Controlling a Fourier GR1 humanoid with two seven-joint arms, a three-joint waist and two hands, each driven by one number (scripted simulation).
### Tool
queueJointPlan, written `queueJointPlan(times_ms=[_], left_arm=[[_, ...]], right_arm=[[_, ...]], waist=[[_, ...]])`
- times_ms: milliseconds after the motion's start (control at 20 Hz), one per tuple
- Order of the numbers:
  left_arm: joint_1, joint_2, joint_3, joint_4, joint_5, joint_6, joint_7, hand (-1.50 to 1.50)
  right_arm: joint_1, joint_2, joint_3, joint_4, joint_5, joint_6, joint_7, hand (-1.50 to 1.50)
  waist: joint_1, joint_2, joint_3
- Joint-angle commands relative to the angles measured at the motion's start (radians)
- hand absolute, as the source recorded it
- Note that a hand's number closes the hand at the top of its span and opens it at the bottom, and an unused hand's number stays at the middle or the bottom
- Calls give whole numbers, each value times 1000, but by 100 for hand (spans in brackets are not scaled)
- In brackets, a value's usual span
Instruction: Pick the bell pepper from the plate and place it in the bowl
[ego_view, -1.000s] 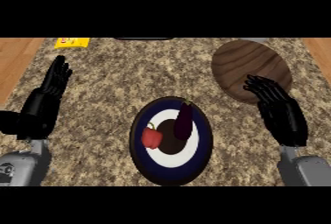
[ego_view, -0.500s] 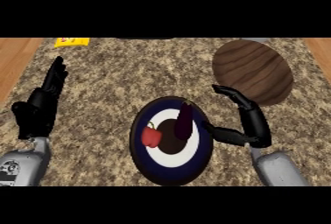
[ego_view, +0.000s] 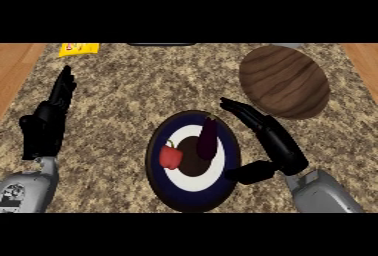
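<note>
The right hand (ego_view: 269, 140) comes in from the lower right on its grey forearm and lies at the right side of the plate (ego_view: 166, 192). Its fingers are stretched out nearly straight, pointing up and to the left toward the plate's upper right rim, while the thumb is spread wide and points left over the plate's lower right rim. The hand is spread and holds nothing. The red bell pepper (ego_view: 170, 156) lies on the left half of the plate, on the white ring, well apart from the right hand. Between the pepper and the hand lies a dark purple eggplant (ego_view: 208, 140), long and slanted, running from the plate's brown centre toward its upper rim. The wooden bowl (ego_view: 284, 81) sits on the bench (ego_view: 133, 90) at the upper right, just beyond the right hand's fingertips and apart from the plate. The left hand (ego_view: 48, 120) rests open near the left edge, fingers straight and pointing up, well clear of the plate. A yellow packet (ego_view: 80, 47) lies at the bench's far left corner.
</note>
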Motion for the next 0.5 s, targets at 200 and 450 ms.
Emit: queueJointPlan(times_ms=[200,450], left_arm=[[-17,-5,-8,-42,1,-13,50,0],[19,-24,-18,-13,-29,-4,-1,0]], right_arm=[[-243,22,136,-28,177,214,473,-150],[-365,181,177,20,172,360,655,-150]], waist=[[16,0,0],[16,4,1]])
